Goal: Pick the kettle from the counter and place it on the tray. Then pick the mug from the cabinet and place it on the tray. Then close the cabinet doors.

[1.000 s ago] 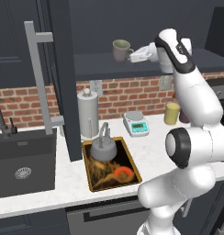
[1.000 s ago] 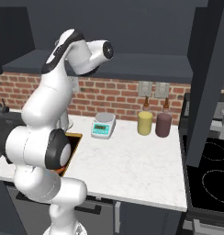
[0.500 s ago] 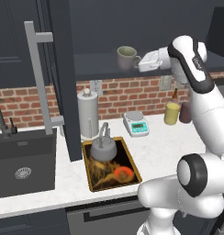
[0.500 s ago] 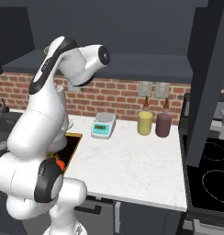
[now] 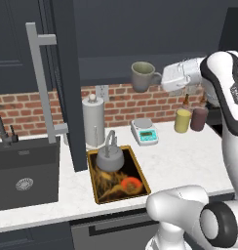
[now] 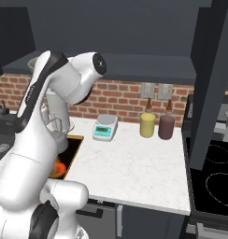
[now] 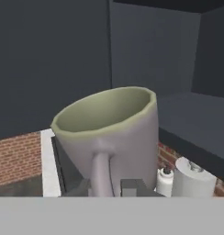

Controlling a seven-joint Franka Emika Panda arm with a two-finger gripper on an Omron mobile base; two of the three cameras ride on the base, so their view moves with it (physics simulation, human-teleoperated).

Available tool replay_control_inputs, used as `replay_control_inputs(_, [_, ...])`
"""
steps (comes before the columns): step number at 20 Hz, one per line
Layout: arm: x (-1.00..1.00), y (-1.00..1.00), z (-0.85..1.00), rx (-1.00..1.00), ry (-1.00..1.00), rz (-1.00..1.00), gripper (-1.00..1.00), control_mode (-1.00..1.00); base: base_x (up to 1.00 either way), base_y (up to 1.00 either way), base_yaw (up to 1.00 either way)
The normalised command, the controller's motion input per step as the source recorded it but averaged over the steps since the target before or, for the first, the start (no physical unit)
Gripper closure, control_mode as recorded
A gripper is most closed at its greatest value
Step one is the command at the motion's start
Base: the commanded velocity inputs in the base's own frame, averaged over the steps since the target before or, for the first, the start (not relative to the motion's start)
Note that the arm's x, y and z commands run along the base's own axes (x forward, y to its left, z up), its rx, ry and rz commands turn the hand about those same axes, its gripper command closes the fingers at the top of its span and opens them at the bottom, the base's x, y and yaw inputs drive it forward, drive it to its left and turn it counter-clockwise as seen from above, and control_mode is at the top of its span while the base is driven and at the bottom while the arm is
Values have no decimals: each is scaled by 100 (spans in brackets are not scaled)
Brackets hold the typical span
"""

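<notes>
The grey-beige mug [image 5: 143,75] hangs in the air in front of the open cabinet [image 5: 140,34], above the counter [image 5: 184,156]. My gripper [image 5: 160,79] is shut on its side handle from the right. In the hand view the mug [image 7: 111,133] fills the middle, tilted, with my gripper [image 7: 109,186] closed around the handle. The grey kettle [image 5: 110,157] stands upright at the far end of the tray [image 5: 139,168], which lies on the counter. The left cabinet door [image 5: 67,73] stands open with its bar handle [image 5: 43,83] towards me.
A tall grey cylinder [image 5: 93,119] stands behind the tray. A white scale [image 5: 144,131], a yellow jar [image 5: 182,120] and a maroon jar [image 5: 199,118] line the brick wall. The black sink [image 5: 23,176] lies left. The right cabinet door [image 6: 214,79] hangs open.
The mug, held by my gripper, has come out of the cabinet, moving right and downwards. The arm has swung with it. The kettle and tray have not moved.
</notes>
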Motion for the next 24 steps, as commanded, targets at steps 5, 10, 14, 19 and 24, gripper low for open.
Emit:
replay_control_inputs(5, [-98,-6,-41,0,15,6,100,-100,0,0,0])
replay_control_inputs(10, [-62,3,-78,-2,21,4,100,-100,0,0,0])
replay_control_inputs(14, [-39,4,-93,-1,13,0,100,-100,0,0,0])
replay_control_inputs(19, [-6,0,-87,1,15,0,100,-100,0,0,0])
replay_control_inputs(24, [7,0,-79,4,18,0,100,-100,0,0,0])
